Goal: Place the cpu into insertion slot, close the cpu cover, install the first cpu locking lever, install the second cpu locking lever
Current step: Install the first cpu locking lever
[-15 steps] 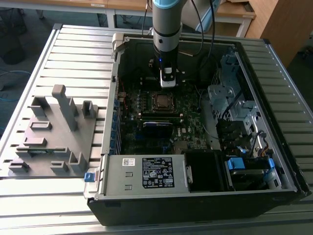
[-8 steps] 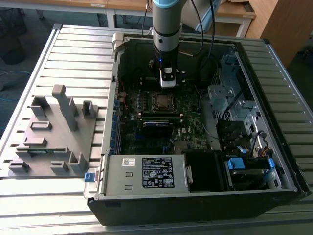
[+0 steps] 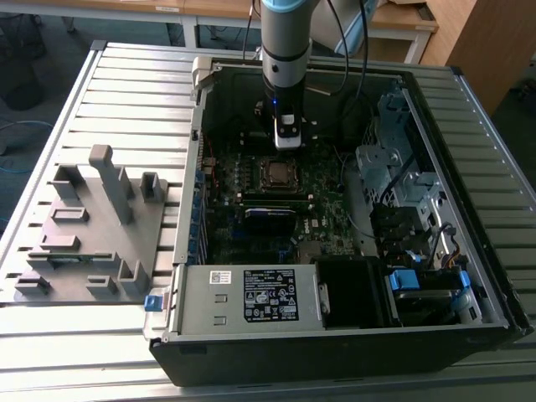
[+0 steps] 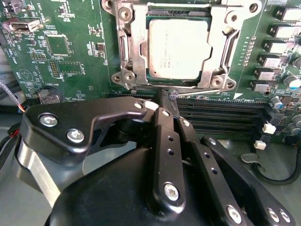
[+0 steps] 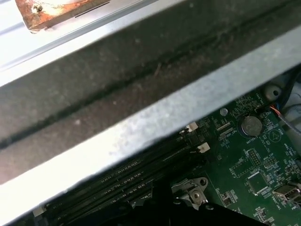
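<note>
Reads as the first-lever step. Finds one cpu (image 4: 178, 47) seated flat in the one insertion slot (image 4: 178, 11), mid green motherboard (image 4: 70, 61), with the one cpu cover (image 4: 136, 56) down over its edges. Notes one gripper (image 4: 164, 96), fingers pinched narrow, gripping nothing evident, tips at the cover's edge, touching or just beside one thin wire lever (image 4: 202, 91). Probably calls for a steady press, tips held on the wire.

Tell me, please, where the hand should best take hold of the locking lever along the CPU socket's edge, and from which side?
Probably the locking lever's bent free end, which juts out past the cpu cover by the memory slots. The rest of it lies flat against the frame. Come from the memory-slot side, where the hand sits.
</note>
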You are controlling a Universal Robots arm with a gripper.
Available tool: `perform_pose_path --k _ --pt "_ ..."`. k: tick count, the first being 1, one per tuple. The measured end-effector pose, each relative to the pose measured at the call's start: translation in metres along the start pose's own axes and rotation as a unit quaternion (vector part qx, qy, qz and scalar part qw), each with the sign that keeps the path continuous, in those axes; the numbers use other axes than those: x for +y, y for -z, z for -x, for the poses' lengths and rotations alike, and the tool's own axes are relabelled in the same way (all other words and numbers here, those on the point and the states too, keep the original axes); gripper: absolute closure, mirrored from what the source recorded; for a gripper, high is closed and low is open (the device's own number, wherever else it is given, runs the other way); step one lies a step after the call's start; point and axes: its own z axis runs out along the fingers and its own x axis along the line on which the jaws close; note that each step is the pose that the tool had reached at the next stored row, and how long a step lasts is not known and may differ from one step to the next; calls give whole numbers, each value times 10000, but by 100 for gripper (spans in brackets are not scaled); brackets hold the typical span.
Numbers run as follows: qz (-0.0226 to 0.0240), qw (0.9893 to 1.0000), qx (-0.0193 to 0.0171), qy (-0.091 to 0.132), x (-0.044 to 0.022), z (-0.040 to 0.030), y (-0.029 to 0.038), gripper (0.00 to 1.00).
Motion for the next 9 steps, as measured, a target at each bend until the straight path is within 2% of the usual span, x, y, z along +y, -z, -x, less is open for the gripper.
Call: perform_pose_path --k 9 --pt "4 10000 -11 2 27 -36 7 90"
